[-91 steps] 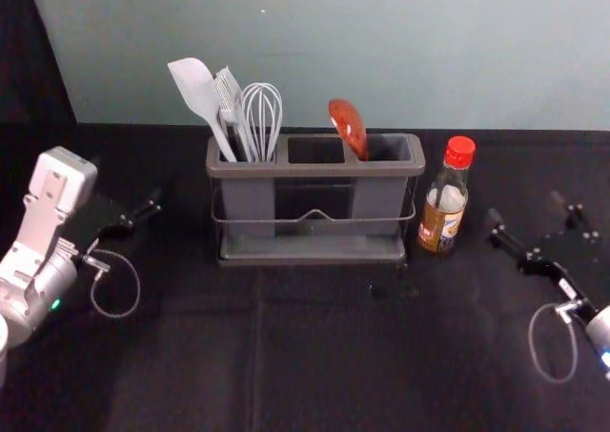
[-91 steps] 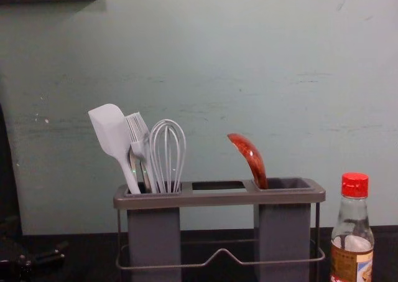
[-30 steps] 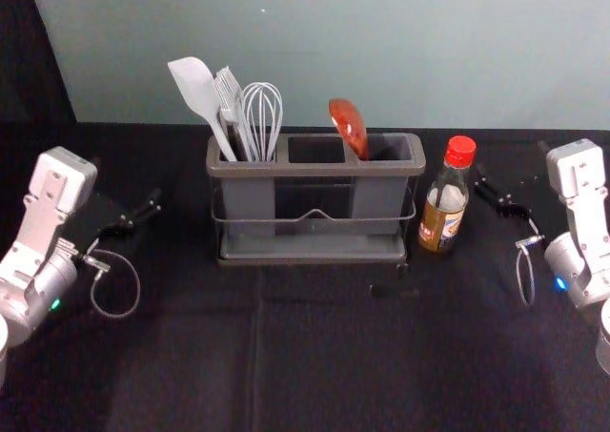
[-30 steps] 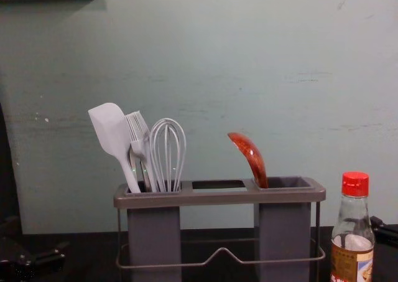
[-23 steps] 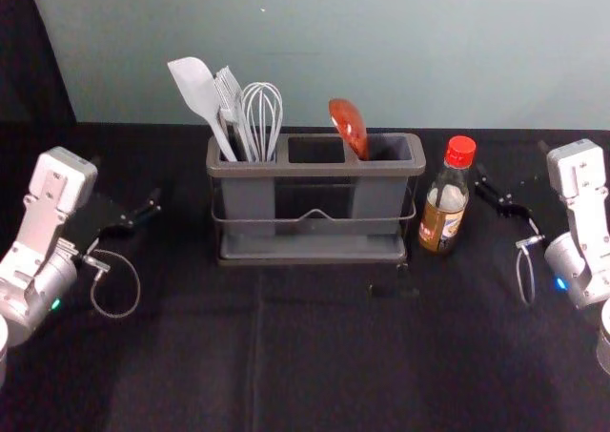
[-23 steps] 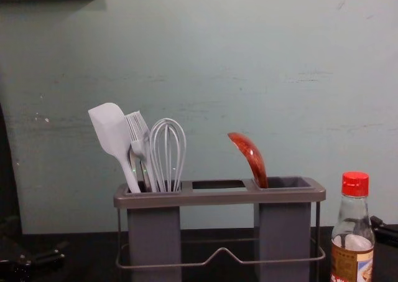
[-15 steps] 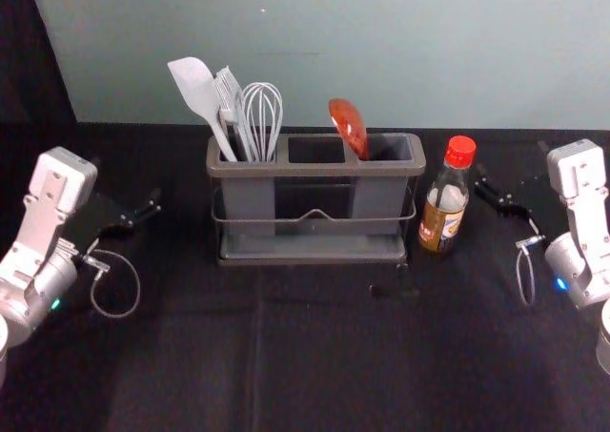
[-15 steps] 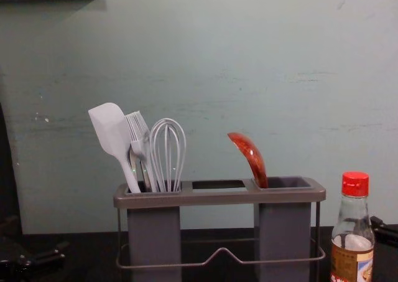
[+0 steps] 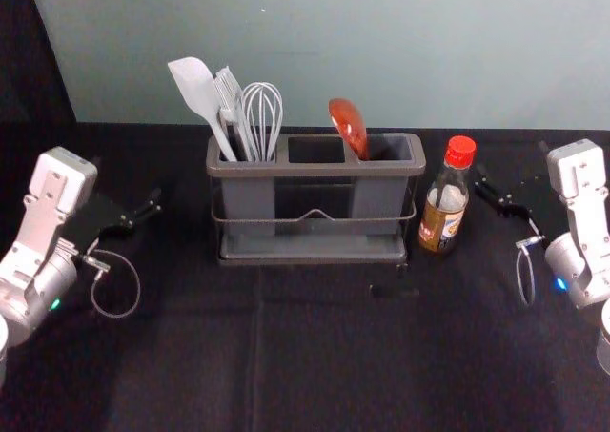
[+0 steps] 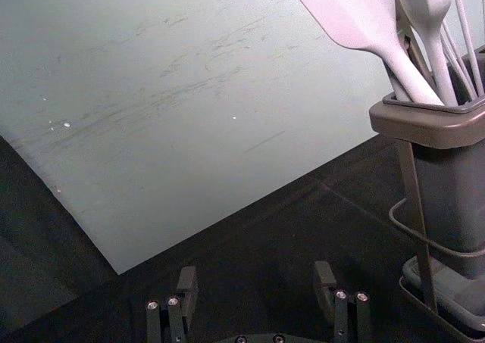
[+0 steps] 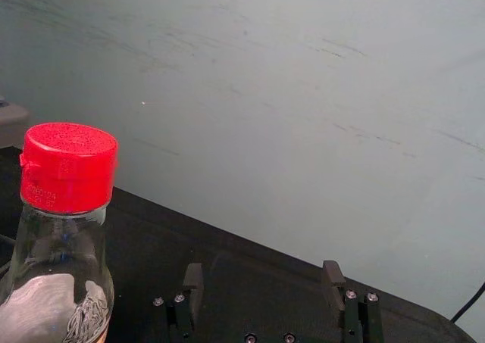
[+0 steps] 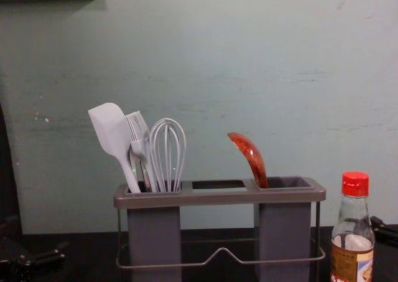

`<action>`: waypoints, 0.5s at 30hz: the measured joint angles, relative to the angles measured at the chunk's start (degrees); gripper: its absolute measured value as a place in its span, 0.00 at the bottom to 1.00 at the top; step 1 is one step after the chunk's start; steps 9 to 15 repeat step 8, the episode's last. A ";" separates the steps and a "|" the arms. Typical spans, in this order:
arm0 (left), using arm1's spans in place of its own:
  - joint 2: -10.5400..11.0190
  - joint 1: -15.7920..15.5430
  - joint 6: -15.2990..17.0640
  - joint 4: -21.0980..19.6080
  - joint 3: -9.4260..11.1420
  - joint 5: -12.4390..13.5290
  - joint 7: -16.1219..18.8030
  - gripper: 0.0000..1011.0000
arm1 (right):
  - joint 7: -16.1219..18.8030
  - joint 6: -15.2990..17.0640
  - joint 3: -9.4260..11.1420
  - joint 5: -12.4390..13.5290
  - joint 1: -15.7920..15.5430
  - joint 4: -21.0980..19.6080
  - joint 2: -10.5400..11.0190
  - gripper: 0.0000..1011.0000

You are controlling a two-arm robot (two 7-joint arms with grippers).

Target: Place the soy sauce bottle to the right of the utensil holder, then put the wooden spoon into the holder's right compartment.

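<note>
The head camera is looking forward and down from above, taking in the whole holder (image 9: 315,170), the bottle (image 9: 443,222), the dark table (image 9: 334,356) and the wall (image 9: 334,51) behind. The chest camera is facing that wall from lower and nearer, seeing the holder side-on and cropping its foot and the bottle's. Both are sharing the spatula (image 9: 194,87) and the spoon (image 9: 349,127). The left wrist camera is pointing at the wall on a slant, close to the holder's left end and the spatula. The right wrist camera is tilting too, facing the wall with the bottle very near and a bit of holder behind.
</note>
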 joint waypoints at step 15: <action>0.00 0.00 0.00 0.00 0.00 0.00 0.00 0.99 | 0.00 0.00 0.00 0.00 0.00 0.00 0.00 0.99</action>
